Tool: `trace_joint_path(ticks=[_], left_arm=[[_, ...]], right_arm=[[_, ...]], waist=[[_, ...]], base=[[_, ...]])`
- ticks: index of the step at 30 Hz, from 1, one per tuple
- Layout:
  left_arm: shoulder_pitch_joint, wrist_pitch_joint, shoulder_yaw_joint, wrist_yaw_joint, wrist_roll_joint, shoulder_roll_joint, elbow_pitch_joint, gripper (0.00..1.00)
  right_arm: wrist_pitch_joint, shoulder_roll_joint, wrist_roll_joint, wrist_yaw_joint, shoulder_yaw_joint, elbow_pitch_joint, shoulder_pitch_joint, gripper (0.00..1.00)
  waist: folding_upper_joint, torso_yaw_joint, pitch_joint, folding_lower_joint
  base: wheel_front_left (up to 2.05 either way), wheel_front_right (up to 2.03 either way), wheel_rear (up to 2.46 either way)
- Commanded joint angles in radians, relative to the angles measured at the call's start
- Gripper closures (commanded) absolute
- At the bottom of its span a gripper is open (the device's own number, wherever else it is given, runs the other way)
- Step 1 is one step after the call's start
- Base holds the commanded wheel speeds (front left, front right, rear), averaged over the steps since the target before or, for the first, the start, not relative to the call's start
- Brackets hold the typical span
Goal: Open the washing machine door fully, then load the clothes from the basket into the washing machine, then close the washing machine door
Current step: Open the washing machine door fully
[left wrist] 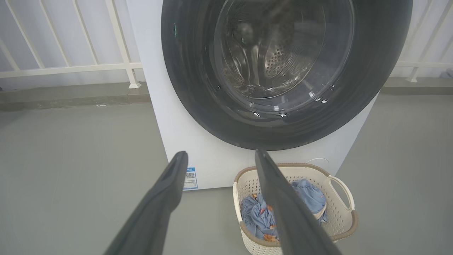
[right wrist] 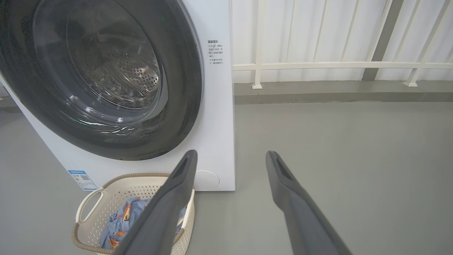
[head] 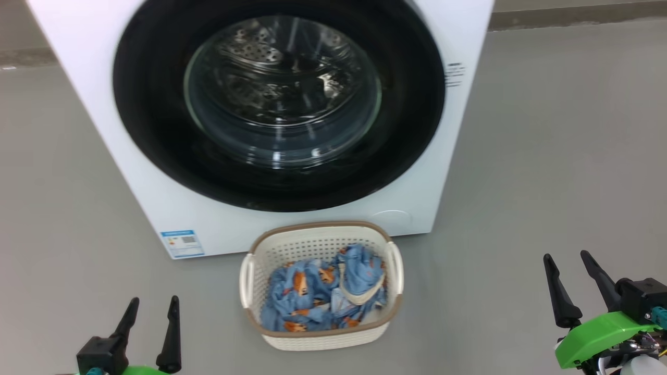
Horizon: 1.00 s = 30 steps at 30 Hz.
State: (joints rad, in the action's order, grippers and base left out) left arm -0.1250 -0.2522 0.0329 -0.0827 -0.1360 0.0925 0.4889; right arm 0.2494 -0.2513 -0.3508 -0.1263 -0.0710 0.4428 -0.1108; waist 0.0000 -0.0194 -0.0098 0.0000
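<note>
2 grippers hang empty and spread wide: the left gripper (head: 155,299) well left of the basket (head: 319,227), the right gripper (head: 566,255) well right of it. The clothes (head: 323,297) lie inside the basket. Just behind it stands the washing machine (head: 151,203), the washing machine door (head: 151,125) shut.

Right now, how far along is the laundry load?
Done: nothing yet. The washing machine door sits shut against the washing machine. In hand: nothing; the left gripper and right gripper are open and empty, low on either side of the basket. Left: open the door fully, move the clothes, all lying in the basket, into the machine, then close the door.
</note>
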Motion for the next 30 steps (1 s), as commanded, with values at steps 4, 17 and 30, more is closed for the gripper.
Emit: trace_joint_path(ticks=[4, 17, 30], left_arm=[[-0.046, -0.010, 0.029, 0.004, 0.008, 0.016, -0.019, 0.00], [-0.054, -0.010, 0.030, -0.002, -0.001, 0.010, -0.014, 0.00], [-0.051, -0.010, 0.029, -0.011, -0.009, 0.000, -0.005, 0.00]], right_arm=[[0.012, -0.018, 0.016, -0.004, -0.013, -0.023, -0.014, 0.00], [0.012, -0.019, 0.010, -0.004, -0.023, -0.023, -0.019, 0.00], [0.012, -0.024, 0.000, -0.004, -0.032, -0.020, -0.024, 0.00]], waist=[[0.0000, -0.002, 0.001, 0.0000], [0.0000, -0.008, -0.001, 0.0000], [0.0000, 0.000, -0.004, 0.0000]], base=[[1.23, 1.23, -2.46], [1.23, 1.23, -2.46], [0.72, 0.70, -1.42]])
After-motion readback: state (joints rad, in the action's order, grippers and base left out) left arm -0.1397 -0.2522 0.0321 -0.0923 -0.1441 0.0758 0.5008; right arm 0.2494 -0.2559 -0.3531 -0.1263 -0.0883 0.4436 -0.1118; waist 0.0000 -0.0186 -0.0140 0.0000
